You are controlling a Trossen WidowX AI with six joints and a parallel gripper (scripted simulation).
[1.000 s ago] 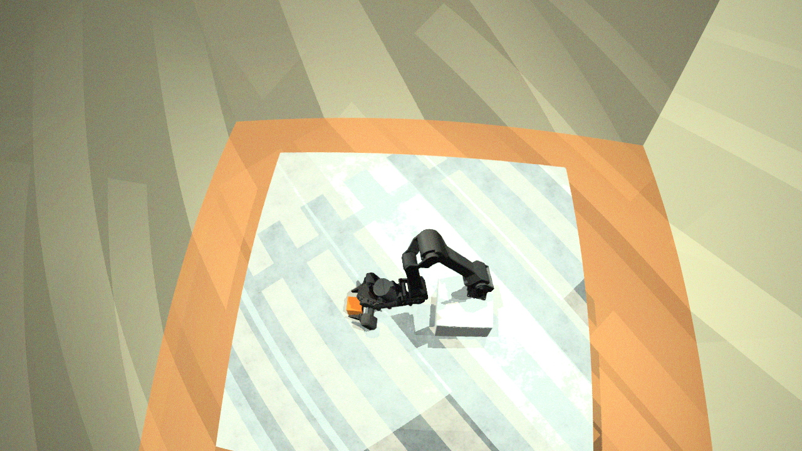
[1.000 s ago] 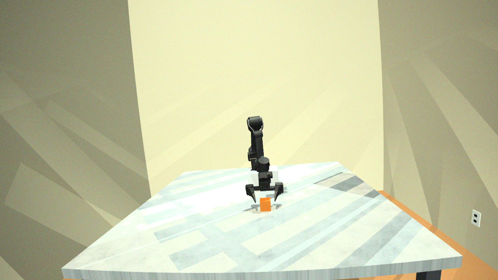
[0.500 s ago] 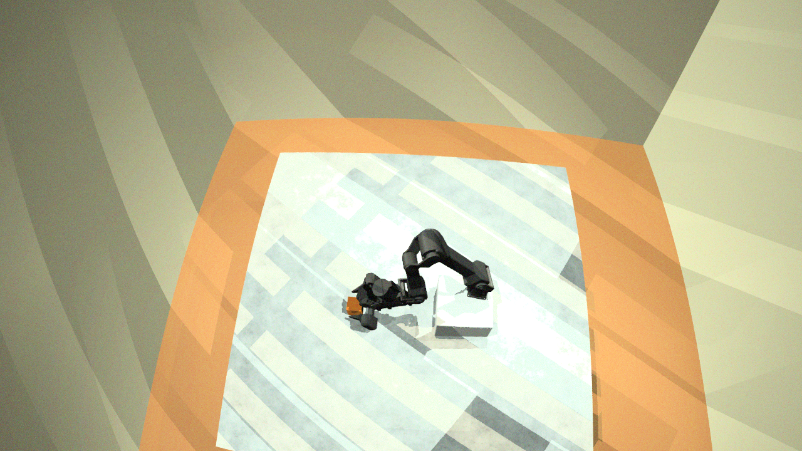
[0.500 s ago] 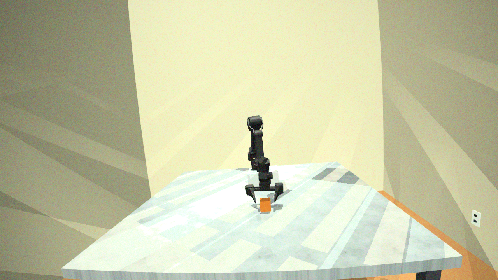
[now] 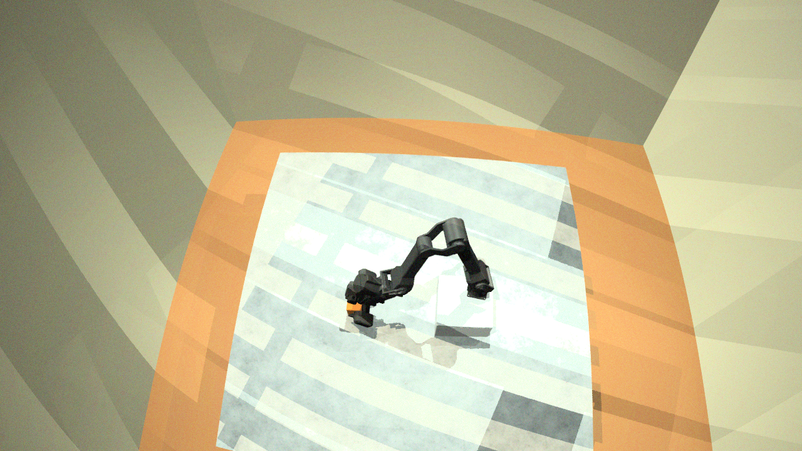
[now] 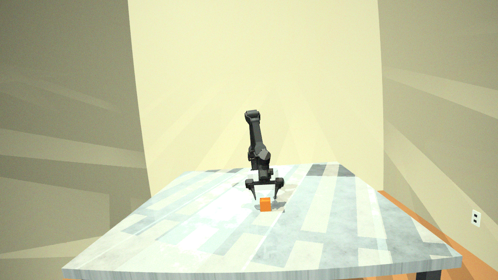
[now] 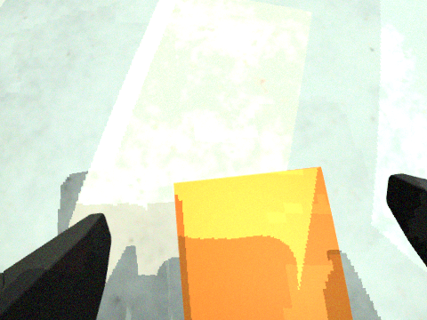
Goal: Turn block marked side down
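The orange block (image 5: 353, 307) (image 6: 265, 205) (image 7: 240, 271) rests on the pale table (image 5: 336, 403) (image 6: 222, 263). In the wrist view its lower end is cut off by the frame. No dark mark shows on any visible face; its underside and the face on the table are hidden. My gripper (image 6: 265, 198) (image 7: 250, 207) is open with nothing held. In the exterior view its fingertips are just above the block and a little behind it, one to each side. In the wrist view both fingers stand apart from the block, with gaps on both sides.
The arm (image 5: 411, 272) (image 6: 256, 135) reaches from a white box-shaped base (image 5: 465, 314), which stands to the right of the block in the top view. The table's front edge (image 6: 243, 276) runs along the bottom of the exterior view. Striped light and shadows cross the table.
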